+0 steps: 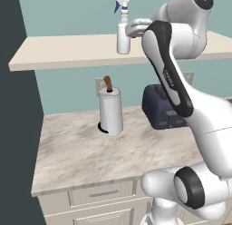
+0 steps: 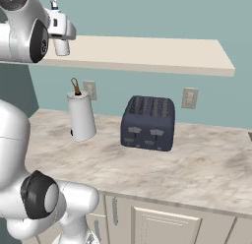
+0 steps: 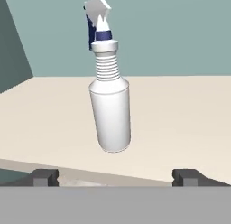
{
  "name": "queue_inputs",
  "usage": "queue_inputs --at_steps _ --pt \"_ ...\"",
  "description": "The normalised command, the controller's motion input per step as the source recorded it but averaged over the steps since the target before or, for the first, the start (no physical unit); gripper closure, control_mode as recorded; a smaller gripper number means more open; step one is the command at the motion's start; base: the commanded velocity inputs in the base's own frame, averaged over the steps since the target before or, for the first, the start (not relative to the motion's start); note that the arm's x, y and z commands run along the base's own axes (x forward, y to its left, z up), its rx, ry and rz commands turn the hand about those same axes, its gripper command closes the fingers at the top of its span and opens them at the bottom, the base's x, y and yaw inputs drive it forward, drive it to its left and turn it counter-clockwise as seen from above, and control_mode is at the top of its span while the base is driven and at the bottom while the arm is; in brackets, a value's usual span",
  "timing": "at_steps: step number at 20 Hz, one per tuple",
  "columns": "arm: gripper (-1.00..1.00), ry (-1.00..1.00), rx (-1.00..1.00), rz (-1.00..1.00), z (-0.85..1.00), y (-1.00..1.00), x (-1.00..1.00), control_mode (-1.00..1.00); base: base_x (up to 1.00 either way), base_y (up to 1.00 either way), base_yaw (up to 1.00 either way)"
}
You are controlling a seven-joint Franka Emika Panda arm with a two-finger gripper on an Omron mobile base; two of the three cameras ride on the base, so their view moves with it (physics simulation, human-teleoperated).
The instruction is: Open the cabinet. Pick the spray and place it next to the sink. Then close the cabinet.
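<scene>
The spray (image 1: 123,33) stands upright on the beige shelf (image 1: 68,51) above the counter (image 1: 90,151). The gripper (image 3: 115,175) faces the bottle with its fingers spread wide, one on each side, not touching it. Below stand a paper-towel roll (image 1: 111,111) and a dark toaster (image 2: 148,122).

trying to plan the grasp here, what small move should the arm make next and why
Probably ease the gripper straight forward toward the spray. In the hand view the bottle stands upright on the shelf, centred between the two fingers, which are spread wide and not yet around it. Closing now would catch nothing; the fingers likely need to reach either side of the bottle's body first.
</scene>
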Motion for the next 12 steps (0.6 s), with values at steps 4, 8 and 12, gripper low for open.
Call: queue_inputs --at_steps 4,8,12 --pt "-1.0 0.0 0.0 0.0 -0.01 0.05 0.26 -1.0 0.0 0.0 0.0" --pt "-1.0 0.0 0.0 0.0 0.0 0.08 0.17 -1.0 0.0 0.0 0.0" --pt "-1.0 0.0 0.0 0.0 0.0 0.14 0.0 -1.0 0.0 0.0 0.0"
